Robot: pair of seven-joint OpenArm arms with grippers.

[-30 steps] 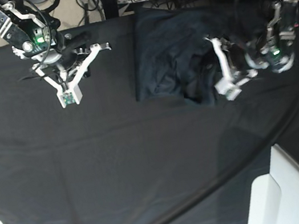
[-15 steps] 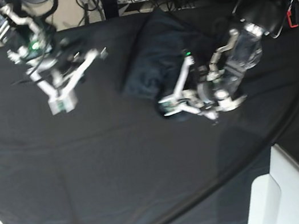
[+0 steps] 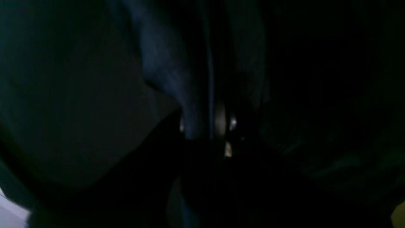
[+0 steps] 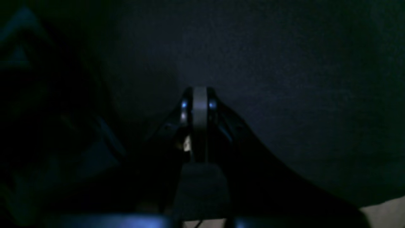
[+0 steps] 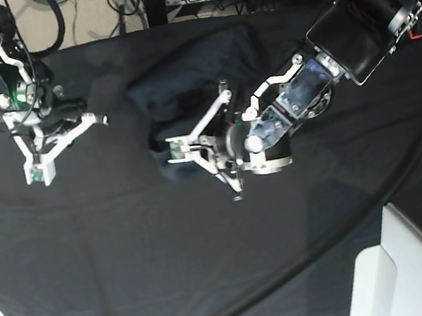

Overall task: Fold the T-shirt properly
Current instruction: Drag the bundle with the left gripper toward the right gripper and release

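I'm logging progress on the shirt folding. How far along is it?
Done: nothing looks neatly folded; the dark blue-grey knit T-shirt lies bunched on the black tablecloth. In hand: the left tool is shut on the shirt's edge, dragging it sideways. The right tool is shut and empty. Left: flattening and tidy folds.

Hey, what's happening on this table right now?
A two-armed robot is folding a dark T-shirt on a black tablecloth. The left gripper is pinched on a fold of the shirt's fabric, at the near edge of the bunched-up pile. The right gripper is shut and empty, off to the side over bare cloth. The shirt is crumpled, not yet neatly folded.
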